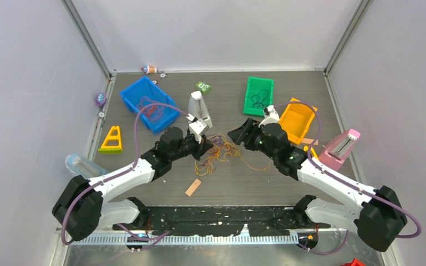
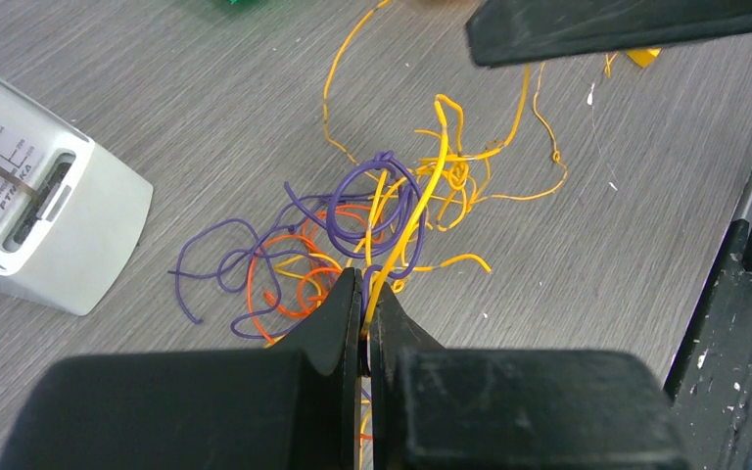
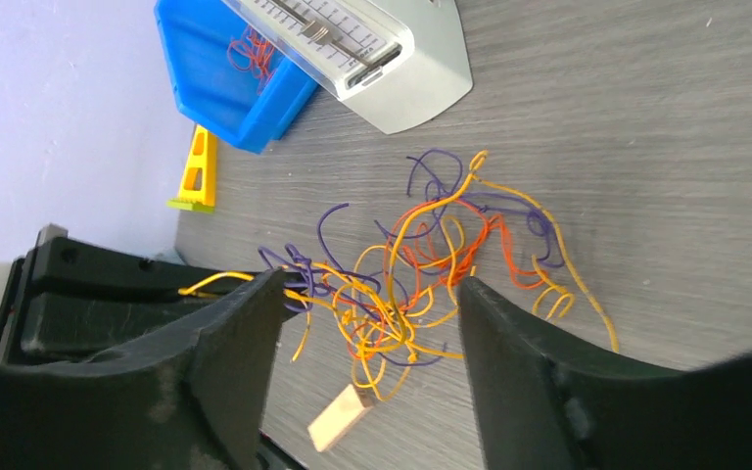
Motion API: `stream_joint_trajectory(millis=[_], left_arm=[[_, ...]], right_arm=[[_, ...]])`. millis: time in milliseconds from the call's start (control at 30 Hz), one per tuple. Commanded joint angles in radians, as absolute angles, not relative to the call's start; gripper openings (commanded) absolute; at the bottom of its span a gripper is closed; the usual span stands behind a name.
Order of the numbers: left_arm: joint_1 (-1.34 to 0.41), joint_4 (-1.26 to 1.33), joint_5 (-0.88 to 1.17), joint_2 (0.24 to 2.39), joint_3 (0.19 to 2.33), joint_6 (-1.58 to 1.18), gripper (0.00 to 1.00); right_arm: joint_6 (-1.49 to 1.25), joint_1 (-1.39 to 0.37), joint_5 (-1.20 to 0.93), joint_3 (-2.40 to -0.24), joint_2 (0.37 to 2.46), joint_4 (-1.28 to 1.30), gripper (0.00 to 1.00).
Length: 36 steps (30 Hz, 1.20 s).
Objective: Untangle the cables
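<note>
Two claws, left gripper (image 2: 365, 294) pinching yellow cable (image 2: 423, 201) — right gripper (image 3: 372, 289) spread open beside cables (image 3: 421, 264)

White metronome (image 2: 54, 220): brand on face reads roughly "PTEKKA"; scale numbers too blurred to read.

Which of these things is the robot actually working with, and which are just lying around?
In the job: cables; left gripper, shut on a yellow one; right gripper, open; perhaps blue bin and green bin, holding cables.
Lying about: white metronome; pink metronome; yellow triangle; wooden block; orange bin.
</note>
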State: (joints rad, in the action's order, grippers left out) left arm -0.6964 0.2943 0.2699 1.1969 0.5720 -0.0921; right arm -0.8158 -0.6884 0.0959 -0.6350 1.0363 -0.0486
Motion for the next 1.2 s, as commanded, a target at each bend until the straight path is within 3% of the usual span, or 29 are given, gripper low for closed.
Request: stream_joint_trajectory(millis=[0,67,133,200,467,633,1067,1167], left_arm=[[-0.702,0.335,0.256,1.159,0.582,-0.069,0.0],[-0.703,0.334,0.245,1.157,0.581,-0.068,0.0],[-0.703,0.331,0.225,1.152,0.578,-0.069,0.0],[-0.703,0.323,0.178,1.145,0.575,-0.075,0.0],[-0.679,0.206,-0.328,1.114,0.56,-0.172,0.0],[-0.579,0.136,-0.378,1.11,0.553,-0.294,0.0],[-0.565,0.237,-0.097,1.106,0.537,-0.248,0.0],[-0.57,0.238,-0.086,1.11,0.541,-0.246,0.0]], right_arm=[[-0.901,-0.699,0.113,-0.644,1.082,-0.157,0.63],[-0.902,-0.699,0.127,-0.643,1.078,-0.138,0.45],[-0.885,-0.693,0.185,-0.645,1.043,-0.047,0.2],[-0.861,-0.677,0.294,-0.644,0.978,0.068,0.08],[-0.69,-0.494,0.806,-0.713,0.665,0.502,0.05],[-0.595,-0.453,0.956,-0.753,0.524,0.566,0.05],[-0.62,-0.45,0.537,-0.776,0.68,0.525,0.05],[-0.528,-0.451,0.272,-0.846,0.765,0.473,0.05]])
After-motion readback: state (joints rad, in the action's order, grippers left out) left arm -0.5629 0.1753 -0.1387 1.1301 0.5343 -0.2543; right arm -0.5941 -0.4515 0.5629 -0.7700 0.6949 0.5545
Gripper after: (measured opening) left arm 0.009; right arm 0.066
